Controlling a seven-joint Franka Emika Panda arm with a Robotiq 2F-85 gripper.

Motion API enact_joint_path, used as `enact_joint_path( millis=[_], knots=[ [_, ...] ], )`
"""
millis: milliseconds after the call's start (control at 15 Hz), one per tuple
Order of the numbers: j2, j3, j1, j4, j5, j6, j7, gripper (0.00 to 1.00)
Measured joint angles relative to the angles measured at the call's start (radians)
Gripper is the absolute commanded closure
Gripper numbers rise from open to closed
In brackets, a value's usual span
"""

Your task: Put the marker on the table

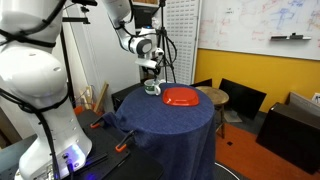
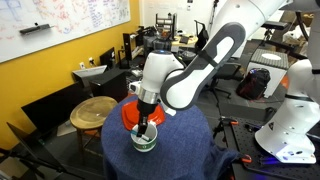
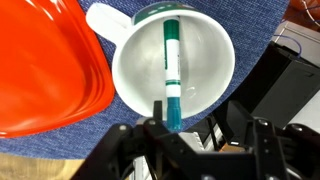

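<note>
The marker (image 3: 171, 70), white with teal ends and a teal-green band, stands tilted inside the white mug (image 3: 135, 75), its near end resting at the rim. The mug stands on the navy-draped table (image 3: 250, 30) in both exterior views (image 1: 152, 89) (image 2: 146, 141). My gripper (image 3: 184, 112) hangs straight over the mug, fingers on either side of the marker's near end with a gap still showing, so it is open. It shows just above the mug in both exterior views (image 1: 151, 77) (image 2: 147, 124). The marker is hard to make out in the first exterior view.
A red-orange plate (image 3: 40, 70) lies on the table right beside the mug (image 1: 181, 97) (image 2: 127, 115). A smaller round wooden-topped table (image 1: 212, 95) (image 2: 93, 110) stands close by. Black chairs, a yellow wall and clamps at the cloth's edge surround the table.
</note>
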Motion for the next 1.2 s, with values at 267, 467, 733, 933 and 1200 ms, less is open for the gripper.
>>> enact_joint_path(
  millis=[267, 467, 733, 933, 1200],
  knots=[
    [0.011, 0.003, -0.003, 0.0, 0.0, -0.001, 0.018, 0.41],
    [0.022, 0.01, -0.009, 0.0, 0.0, -0.005, 0.03, 0.4],
    [0.036, 0.011, -0.016, 0.001, 0.0, -0.012, 0.038, 0.42],
    [0.049, 0.01, -0.022, 0.007, 0.0, -0.014, 0.057, 0.44],
    [0.07, 0.009, -0.025, 0.035, -0.004, -0.019, 0.071, 0.46]
  ],
)
